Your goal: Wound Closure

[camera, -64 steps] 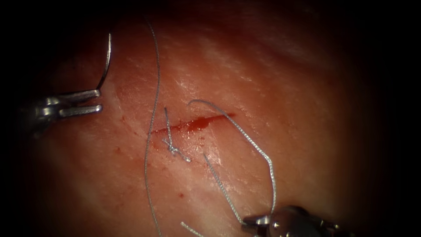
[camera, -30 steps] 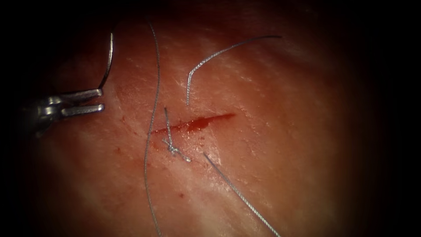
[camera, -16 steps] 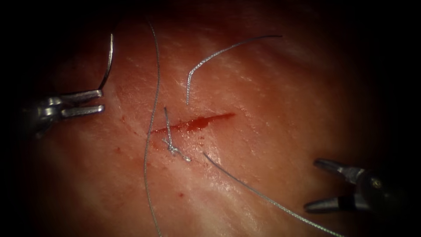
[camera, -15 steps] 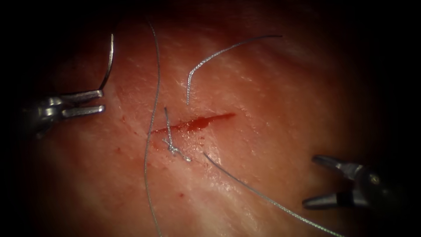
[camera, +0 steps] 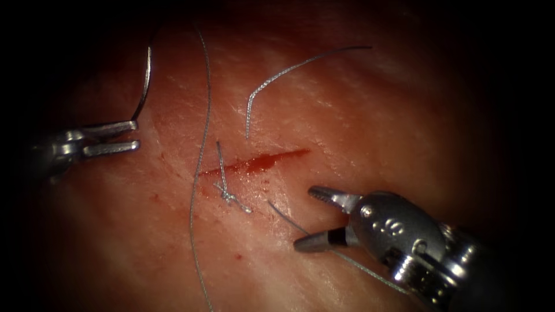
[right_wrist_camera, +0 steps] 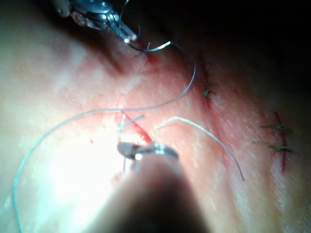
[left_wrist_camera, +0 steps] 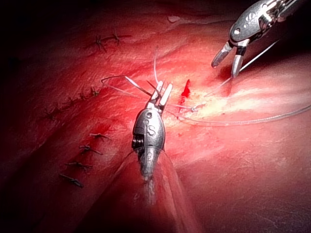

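Holding needle (camera: pixel 143 86), left tool (camera: pixel 134 134); right tool (camera: pixel 309 218) seemingly empty.

R tool (camera: pixel 315 218) hides part of thread (camera: pixel 361 267); shaft cut off

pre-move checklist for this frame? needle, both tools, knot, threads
1. Needle held: ok, left tool grips its end, jaws slightly apart.
2. Needle out of the tissue: ok, it arcs up left of the cut.
3. Right tool free: ok, jaws open, holding nothing.
4. Thread between the right tool's jaws: cannot tell, it runs under them.
5. Knot at the cut's left part: ok.
6. Loose thread piece above the cut: not ok, lying on the tissue.
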Tool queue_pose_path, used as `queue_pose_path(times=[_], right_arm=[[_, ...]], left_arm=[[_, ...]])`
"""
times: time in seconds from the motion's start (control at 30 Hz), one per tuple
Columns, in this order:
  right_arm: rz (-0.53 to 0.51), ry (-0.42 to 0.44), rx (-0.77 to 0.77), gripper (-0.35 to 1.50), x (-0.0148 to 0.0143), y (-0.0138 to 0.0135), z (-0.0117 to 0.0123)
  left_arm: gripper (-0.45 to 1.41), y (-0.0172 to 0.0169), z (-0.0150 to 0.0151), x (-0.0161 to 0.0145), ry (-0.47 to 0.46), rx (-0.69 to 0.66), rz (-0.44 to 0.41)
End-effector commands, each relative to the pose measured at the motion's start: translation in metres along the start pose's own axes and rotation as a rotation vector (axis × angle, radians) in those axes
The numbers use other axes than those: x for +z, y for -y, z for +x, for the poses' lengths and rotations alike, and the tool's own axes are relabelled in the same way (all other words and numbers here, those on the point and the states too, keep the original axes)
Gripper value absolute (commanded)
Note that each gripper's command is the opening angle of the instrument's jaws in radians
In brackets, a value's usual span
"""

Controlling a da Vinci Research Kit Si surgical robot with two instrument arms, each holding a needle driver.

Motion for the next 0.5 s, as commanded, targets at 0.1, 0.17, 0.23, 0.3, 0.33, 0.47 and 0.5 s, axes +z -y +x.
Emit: queue_pose_path(times=[0.1,0.17,0.23,0.3,0.33,0.47,0.5], right_arm=[[0.003,0.056,-0.011,1.25,0.0039,0.0001,0.0003],[0.004,0.089,-0.016,1.25,0.005,0.0004,-0.0002],[-0.008,0.129,-0.027,1.23,0.0057,0.0006,-0.0007],[-0.027,0.162,-0.055,1.21,0.0059,0.0005,-0.0011],[-0.045,0.189,-0.065,1.2,0.0058,0.0003,-0.0014],[-0.059,0.264,-0.082,0.88,0.0055,0.0,-0.0023],[-0.05,0.28,-0.087,0.46,0.0052,0.0,-0.0028]], left_arm=[[-0.45,0.0001,-0.0006,0.0004,-0.002,0.002,-0.002],[-0.45,0.0001,-0.0007,0.0004,-0.002,0.002,-0.002],[-0.45,0.0001,-0.0007,0.0003,-0.002,0.002,-0.002],[-0.45,0.0001,-0.0007,0.0003,-0.002,0.002,-0.003],[-0.45,0.0001,-0.0007,0.0003,-0.002,0.002,-0.003],[-0.45,0.0,-0.0008,0.0003,-0.002,0.004,-0.002],[-0.45,0.0,-0.0009,0.0003,-0.003,0.004,-0.003]])
